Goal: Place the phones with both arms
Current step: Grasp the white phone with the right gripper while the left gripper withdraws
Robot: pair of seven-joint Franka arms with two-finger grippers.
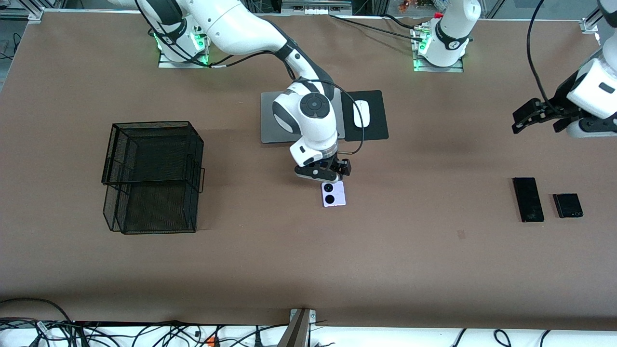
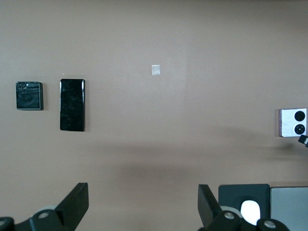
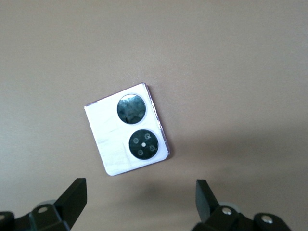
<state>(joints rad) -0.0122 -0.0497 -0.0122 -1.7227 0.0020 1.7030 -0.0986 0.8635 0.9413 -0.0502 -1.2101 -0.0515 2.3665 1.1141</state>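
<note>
The pale lilac-white phone (image 1: 333, 193) with two black circles lies flat mid-table; it lies near the middle of the right wrist view (image 3: 127, 129) and shows small in the left wrist view (image 2: 292, 122). My right gripper (image 1: 322, 172) hangs open and empty just above its edge nearest the laptop. The long black phone (image 1: 528, 199) and the small squarish black phone (image 1: 568, 205) lie side by side toward the left arm's end; both show in the left wrist view, long (image 2: 72, 104) and small (image 2: 29, 96). My left gripper (image 1: 539, 118) is open and empty, high above the table there.
A black wire-mesh basket (image 1: 152, 176) stands toward the right arm's end. A grey laptop (image 1: 270, 125) and a white mouse (image 1: 361, 114) on a black pad (image 1: 378, 126) lie farther from the camera than the lilac phone. A small pale mark (image 2: 155, 70) is on the brown table.
</note>
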